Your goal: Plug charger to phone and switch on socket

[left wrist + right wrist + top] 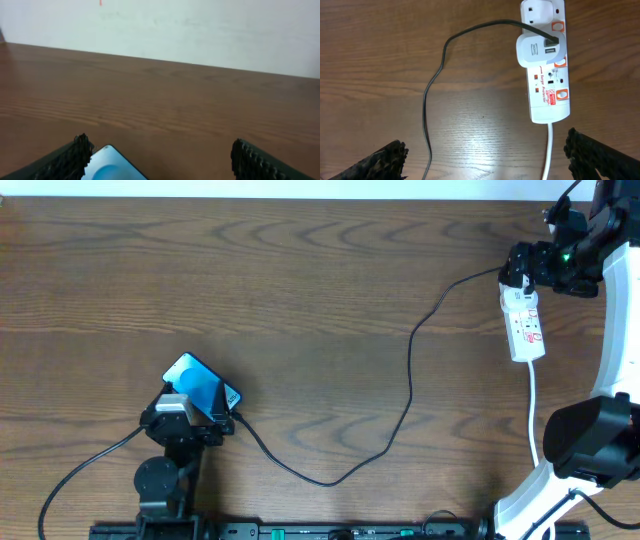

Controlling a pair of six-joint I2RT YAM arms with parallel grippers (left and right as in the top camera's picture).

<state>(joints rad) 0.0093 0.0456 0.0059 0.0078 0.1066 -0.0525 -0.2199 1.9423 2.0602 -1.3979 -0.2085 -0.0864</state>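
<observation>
The phone (200,386), with its blue screen, lies at the table's front left. Its corner shows in the left wrist view (111,167). My left gripper (190,412) is open over the phone's near end, and the phone lies between its fingers (160,160), close to the left one. The charger's black cable (410,370) runs from the white adapter (537,47), plugged into the socket strip (547,75), to the phone's edge. I cannot tell if its tip is in the phone. My right gripper (522,270) is open and empty (485,157), above the socket strip (526,328).
The strip's white cord (532,405) runs toward the front past the right arm's base (585,440). A loop of black cable (330,478) lies near the front edge. A white wall stands behind the table (200,25).
</observation>
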